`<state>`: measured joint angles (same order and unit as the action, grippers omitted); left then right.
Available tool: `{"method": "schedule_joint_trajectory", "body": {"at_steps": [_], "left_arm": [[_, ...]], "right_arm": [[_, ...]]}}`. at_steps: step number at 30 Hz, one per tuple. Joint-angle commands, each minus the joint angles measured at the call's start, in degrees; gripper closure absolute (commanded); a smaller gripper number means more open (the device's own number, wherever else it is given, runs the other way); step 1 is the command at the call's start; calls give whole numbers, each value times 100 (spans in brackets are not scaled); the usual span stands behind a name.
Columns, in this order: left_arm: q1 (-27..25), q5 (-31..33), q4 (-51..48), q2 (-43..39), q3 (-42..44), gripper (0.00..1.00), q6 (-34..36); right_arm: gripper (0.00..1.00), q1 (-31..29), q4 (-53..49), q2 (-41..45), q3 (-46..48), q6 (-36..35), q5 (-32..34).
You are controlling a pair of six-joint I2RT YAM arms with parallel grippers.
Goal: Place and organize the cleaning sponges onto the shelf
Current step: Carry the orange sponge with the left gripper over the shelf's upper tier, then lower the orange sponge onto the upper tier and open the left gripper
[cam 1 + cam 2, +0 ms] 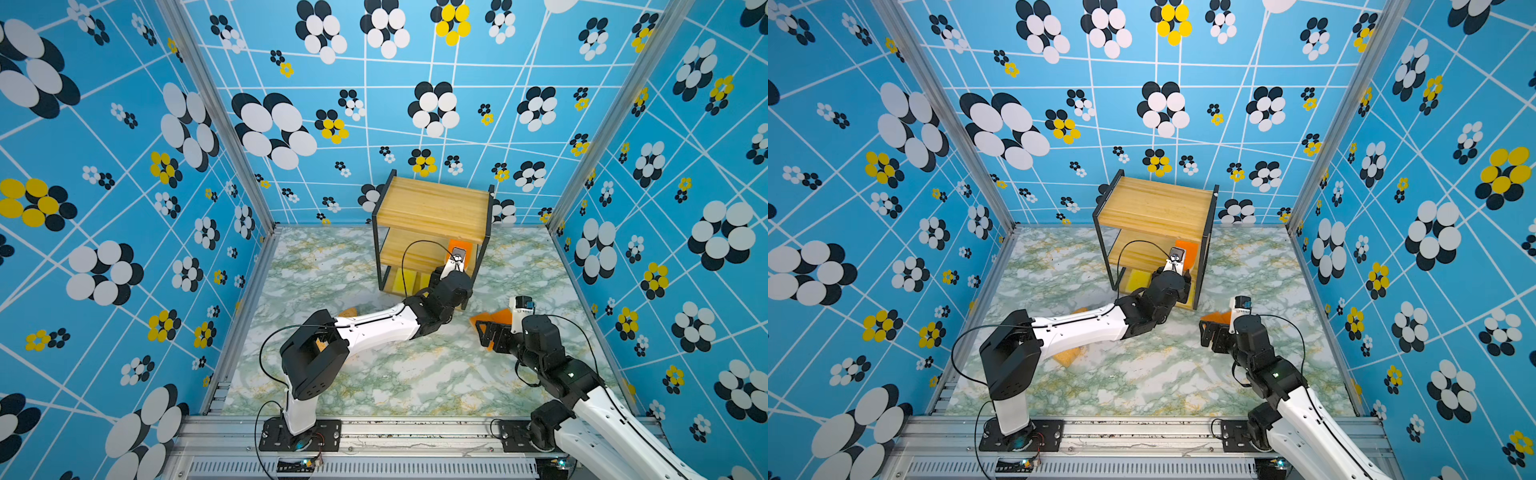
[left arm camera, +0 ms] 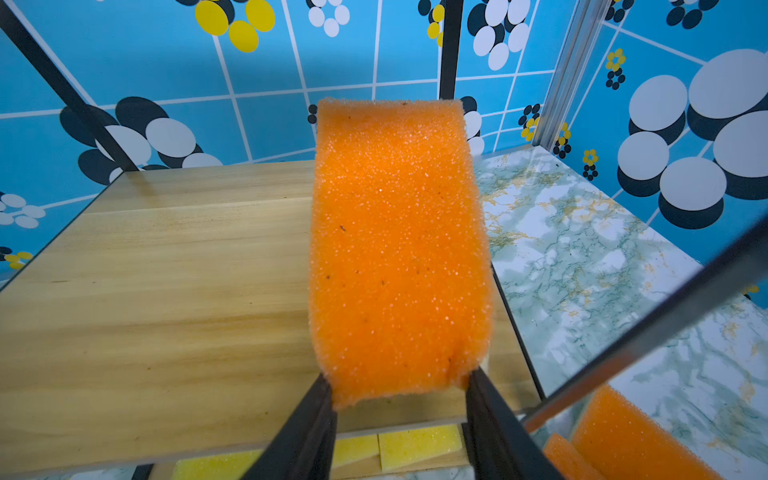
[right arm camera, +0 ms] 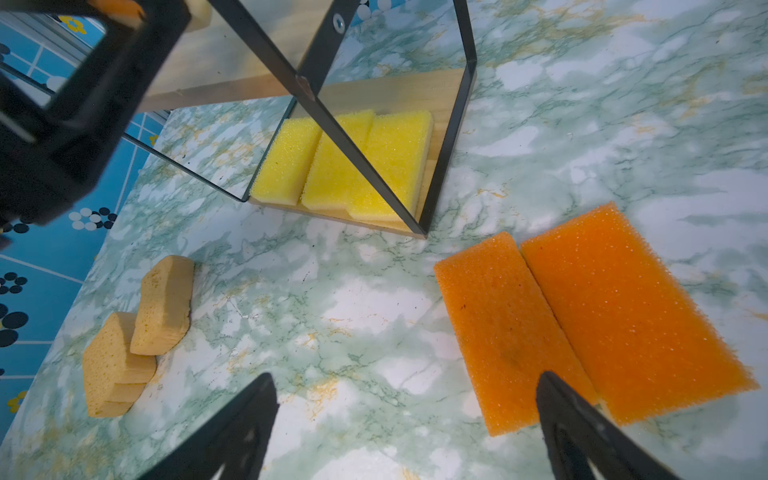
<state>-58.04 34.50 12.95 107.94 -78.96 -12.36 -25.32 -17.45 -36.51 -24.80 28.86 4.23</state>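
Observation:
My left gripper (image 2: 399,384) is shut on the near end of an orange sponge (image 2: 399,249), seen in both top views (image 1: 460,245) (image 1: 1187,249). It holds the sponge over the right end of the middle board (image 2: 166,291) of the shelf (image 1: 432,203) (image 1: 1154,203). Three yellow sponges (image 3: 345,166) (image 1: 405,280) lie side by side on the bottom board. Two more orange sponges (image 3: 507,328) (image 3: 631,303) lie flat on the table just right of the shelf. My right gripper (image 3: 405,376) (image 1: 484,332) hovers open beside them, holding nothing.
Two tan waisted sponges (image 3: 164,305) (image 3: 112,370) lean together on the marble table (image 1: 395,374), partly under the left arm in both top views (image 1: 1069,355). The shelf's black frame post (image 2: 665,332) stands close to the left gripper. Patterned blue walls enclose three sides.

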Motion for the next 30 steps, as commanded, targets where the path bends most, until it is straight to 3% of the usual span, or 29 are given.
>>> {"method": "schedule_joint_trajectory", "body": {"at_steps": [1, 27, 30], "left_arm": [[54, 142, 199, 182, -214, 50, 146], [205, 147, 279, 553, -377, 46, 23], [218, 159, 269, 570, -376, 38, 1]], "right_arm": [[1, 49, -125, 54, 28, -74, 58], [1, 80, -216, 218, 70, -47, 58], [1, 81, -234, 215, 56, -47, 57]]}}
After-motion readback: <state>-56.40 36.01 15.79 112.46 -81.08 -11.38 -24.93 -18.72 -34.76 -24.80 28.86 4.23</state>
